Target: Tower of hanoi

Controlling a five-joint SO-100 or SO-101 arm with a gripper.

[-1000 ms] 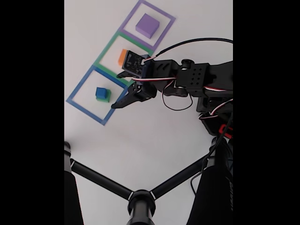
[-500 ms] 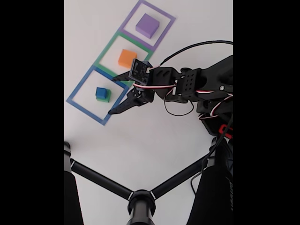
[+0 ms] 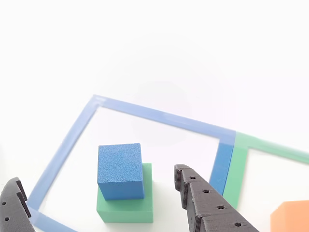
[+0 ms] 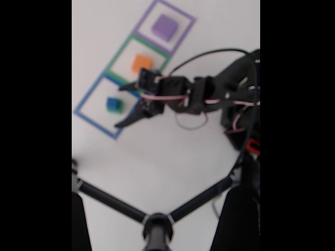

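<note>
In the other view, the blue cube (image 3: 120, 170) sits on top of the green block (image 3: 126, 205), and both stand inside the blue square outline (image 3: 159, 117) on the white desk (image 3: 154, 48). The cube covers the left part of the green block, so a strip of green shows on its right side and in front. The two fingers of the tool (image 3: 104, 203) come in from the lower edge, one at the far left corner and one to the right of the stack; they are spread wide with the stack between them, and neither finger touches a block. To the right, the blue outline meets the green square outline (image 3: 240, 169), and a corner of the orange block (image 3: 292, 217) shows at the lower right edge.

In the fixed view, which is blurred, the three outlines lie in a diagonal row on the desk. The purple block (image 4: 164, 27) is inside the purple square outline (image 4: 184, 41), the orange block is inside the green outline, and the blue cube on the green block is inside the blue outline. The tool (image 4: 121, 106) is open, just right of the stack, one finger pointing at the near edge of the blue outline. The black arm (image 4: 209, 94) reaches in from the right, with thin cables looping around it. A black stand with three legs (image 4: 157, 222) is at the bottom
</note>
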